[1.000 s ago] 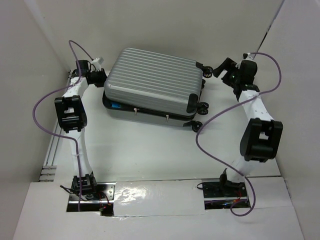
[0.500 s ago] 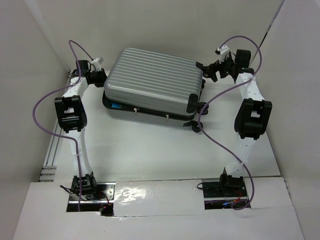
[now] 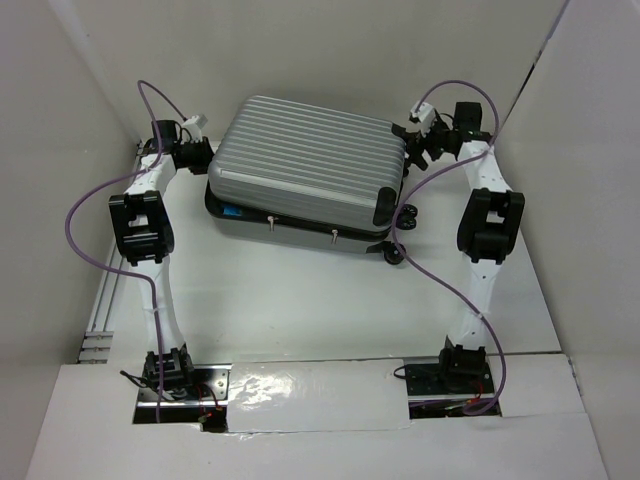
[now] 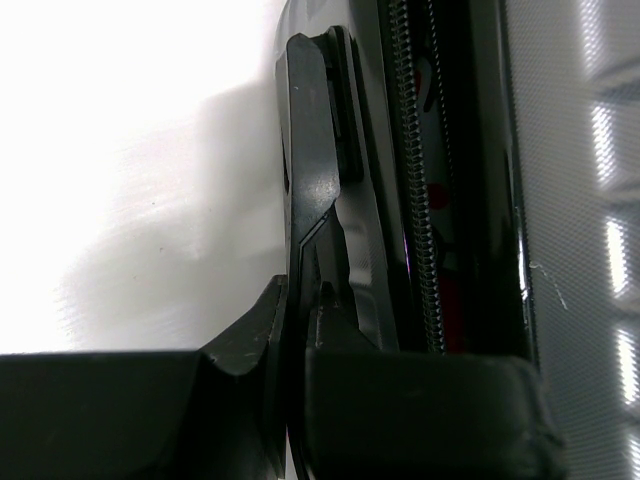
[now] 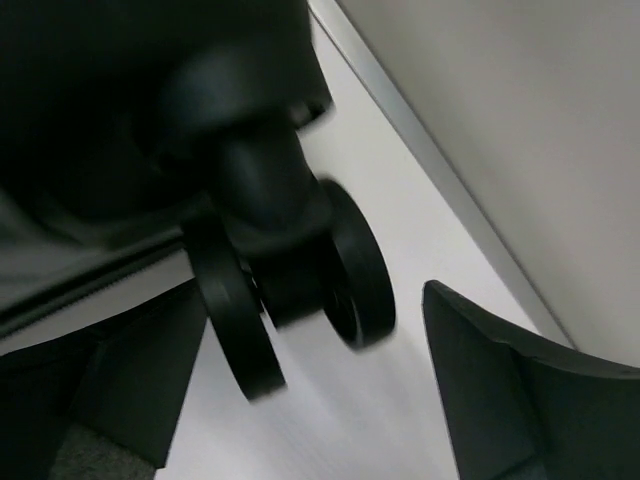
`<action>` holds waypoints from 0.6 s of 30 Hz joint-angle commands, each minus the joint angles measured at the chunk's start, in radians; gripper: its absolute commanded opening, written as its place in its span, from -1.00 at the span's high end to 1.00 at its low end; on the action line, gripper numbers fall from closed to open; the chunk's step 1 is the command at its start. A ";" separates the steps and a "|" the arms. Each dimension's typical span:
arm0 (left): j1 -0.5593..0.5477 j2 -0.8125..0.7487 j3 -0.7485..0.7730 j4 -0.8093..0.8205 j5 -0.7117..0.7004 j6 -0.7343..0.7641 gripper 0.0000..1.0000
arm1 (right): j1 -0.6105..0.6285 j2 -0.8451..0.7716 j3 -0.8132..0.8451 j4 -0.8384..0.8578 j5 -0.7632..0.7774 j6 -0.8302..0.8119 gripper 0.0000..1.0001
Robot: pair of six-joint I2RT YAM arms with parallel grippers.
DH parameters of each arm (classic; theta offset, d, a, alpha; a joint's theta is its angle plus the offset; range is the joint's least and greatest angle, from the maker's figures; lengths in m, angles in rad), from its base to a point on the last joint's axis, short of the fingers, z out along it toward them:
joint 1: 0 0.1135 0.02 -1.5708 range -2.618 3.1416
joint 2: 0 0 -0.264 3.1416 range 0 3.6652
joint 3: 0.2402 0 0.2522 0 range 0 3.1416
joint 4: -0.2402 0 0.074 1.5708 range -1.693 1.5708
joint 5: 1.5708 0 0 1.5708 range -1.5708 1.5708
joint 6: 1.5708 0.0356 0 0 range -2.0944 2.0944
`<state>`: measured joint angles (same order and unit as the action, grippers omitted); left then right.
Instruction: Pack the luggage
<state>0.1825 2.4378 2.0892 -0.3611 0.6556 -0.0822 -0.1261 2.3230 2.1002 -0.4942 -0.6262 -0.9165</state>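
On the left, our left arm (image 3: 140, 225) reaches along the side wall to the left end of the luggage (image 3: 305, 165). The left jaws are all but closed there. In the left wrist view they pinch a black trim piece (image 4: 315, 180) on the edge of the case, which runs down into the narrow slit between the two fingers (image 4: 400, 410). Just right of that piece we see the zip (image 4: 415, 180), and beyond it the ribbed silver shell.

The luggage lies flat on the white table (image 3: 300, 310), towards the back and roughly midway between the arms, with its ribbed lid facing up and its wheels at the right end. The upper shell sits slightly askew over the lower one, and a bit of blue shows at the seam near the left end.

On the right, our right arm (image 3: 488, 225) stretches up to the far right corner of the case. The right jaws are spread wide and hold nothing. In the right wrist view a black twin wheel (image 5: 345, 270) sits between the two fingers (image 5: 500, 390), right up against the left one and apart from the right.
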 commanded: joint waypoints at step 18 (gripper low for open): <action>0.038 0.060 -0.008 0.097 -0.024 0.113 1.00 | 0.135 -0.276 -0.144 0.462 0.316 0.071 1.00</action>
<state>0.1909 2.4390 2.0964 -0.3592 0.6334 -0.0746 -0.0383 2.2196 1.9835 -0.3260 -0.4549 -0.9714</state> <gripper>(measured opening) 0.137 0.562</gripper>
